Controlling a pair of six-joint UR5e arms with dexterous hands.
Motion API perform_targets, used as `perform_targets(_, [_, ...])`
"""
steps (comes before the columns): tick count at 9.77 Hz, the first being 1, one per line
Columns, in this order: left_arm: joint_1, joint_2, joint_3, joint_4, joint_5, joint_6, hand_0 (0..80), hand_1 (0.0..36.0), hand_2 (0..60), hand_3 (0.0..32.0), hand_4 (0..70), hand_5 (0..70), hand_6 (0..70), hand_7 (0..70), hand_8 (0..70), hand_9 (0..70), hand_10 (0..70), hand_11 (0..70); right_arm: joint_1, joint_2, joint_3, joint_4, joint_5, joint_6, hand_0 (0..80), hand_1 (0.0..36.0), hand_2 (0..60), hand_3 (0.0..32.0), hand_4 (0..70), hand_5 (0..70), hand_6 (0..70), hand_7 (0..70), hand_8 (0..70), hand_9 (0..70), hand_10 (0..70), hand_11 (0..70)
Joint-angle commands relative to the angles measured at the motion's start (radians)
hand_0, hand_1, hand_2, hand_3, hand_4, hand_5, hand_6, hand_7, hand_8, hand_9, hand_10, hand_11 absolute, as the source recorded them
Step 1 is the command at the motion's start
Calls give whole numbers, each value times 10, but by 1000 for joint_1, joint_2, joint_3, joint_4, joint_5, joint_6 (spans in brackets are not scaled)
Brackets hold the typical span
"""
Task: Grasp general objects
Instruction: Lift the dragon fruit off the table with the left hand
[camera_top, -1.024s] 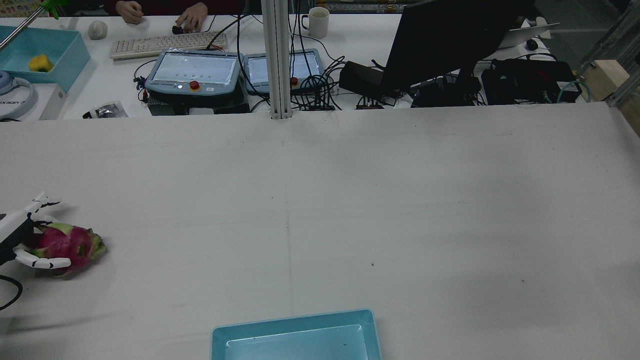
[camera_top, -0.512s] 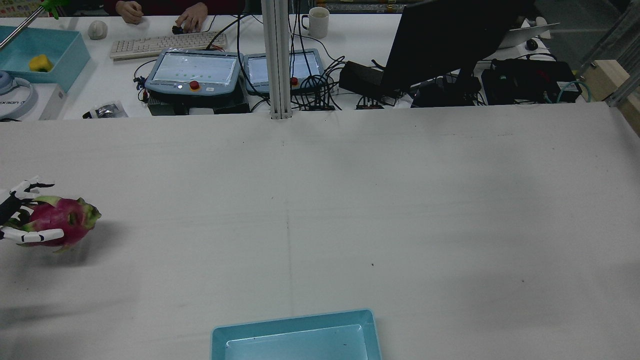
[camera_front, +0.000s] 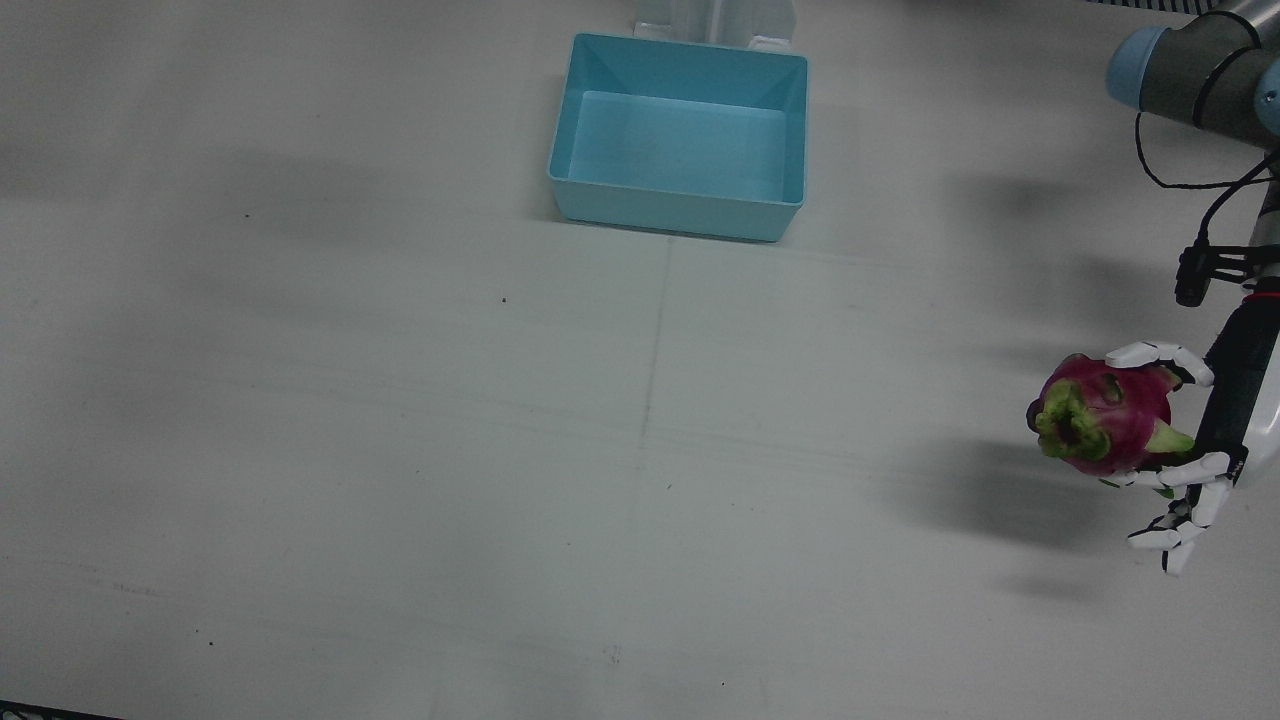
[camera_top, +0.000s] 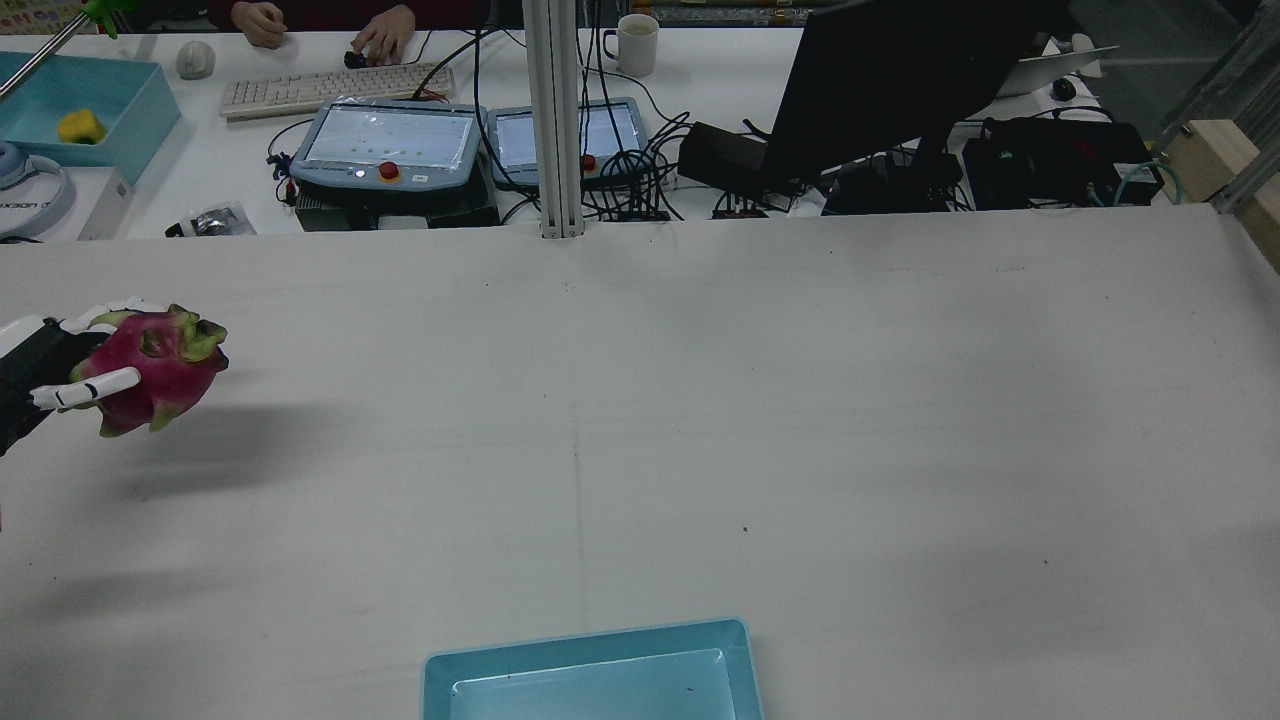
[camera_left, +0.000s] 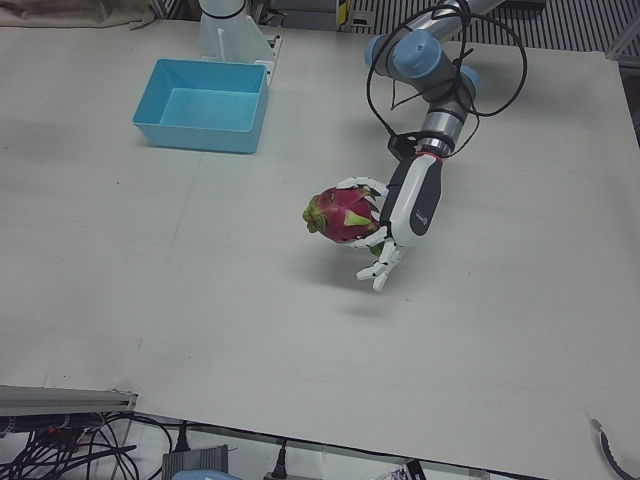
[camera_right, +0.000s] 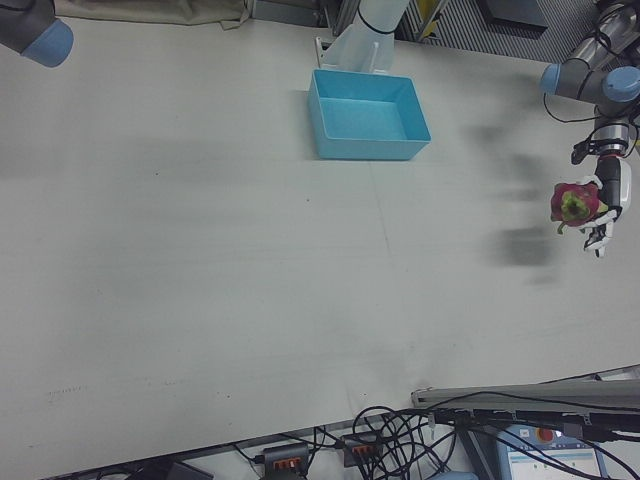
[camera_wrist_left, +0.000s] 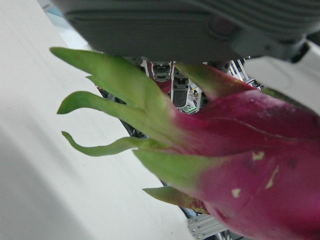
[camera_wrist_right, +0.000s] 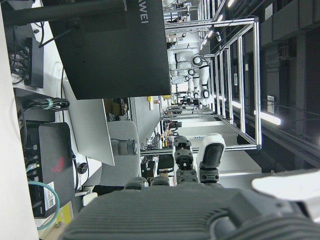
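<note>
A pink dragon fruit (camera_front: 1095, 415) with green scales is held in my left hand (camera_front: 1232, 400), clear of the table, with its shadow on the surface beneath. The white fingers (camera_front: 1160, 353) wrap round it from both sides. The fruit (camera_top: 155, 365) and the hand (camera_top: 40, 372) sit at the far left edge of the rear view. They also show in the left-front view, fruit (camera_left: 343, 213) and hand (camera_left: 408, 203), and in the right-front view, fruit (camera_right: 573, 203). The fruit (camera_wrist_left: 240, 150) fills the left hand view. My right hand (camera_wrist_right: 195, 160) shows only in its own view, fingers apart and empty.
A light blue bin (camera_front: 680, 215) stands empty at the table's middle on the robot's side, also in the rear view (camera_top: 590, 645). Beyond the far edge are pendants (camera_top: 385, 145), cables, a monitor (camera_top: 900, 80) and a person's hands.
My left hand has lifted the dragon fruit off the table; in the rear view it has risen and shifted toward the far side. The fruit's shadow now lies apart from it.
</note>
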Motion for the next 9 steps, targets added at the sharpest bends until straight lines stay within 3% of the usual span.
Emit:
perform_targets(1, [-46,-23,-9,-151,47,-157,436,200,600,0,618,303,71,370,83,60,76,111,0,0,0,0,0,0,0,0,0,0,0,0,0,0,0,0,0,0])
perform_targets(2, [-43,-23,-46,-164,71,-160,451,71,220,0,656,345,90,419,107,69,78,107,0,0,0,0,0,0,0,0,0,0,0,0,0,0,0,0,0,0])
perform_targets(3, [-34,-23,-84,-167,87,-157,464,4,0,0,691,386,104,466,124,79,89,118,0,0,0,0,0,0,0,0,0,0,0,0,0,0,0,0,0,0])
perform_targets(6, [-1,-81,-120,-178,229,-124,500,0,0,0,700,448,139,550,144,101,109,148,0,0,0,0,0,0,0,0,0,0,0,0,0,0,0,0,0,0])
perform_targets(9, [93,-150,-172,-172,259,-87,537,20,0,0,700,484,170,591,149,122,137,191,0,0,0,0,0,0,0,0,0,0,0,0,0,0,0,0,0,0])
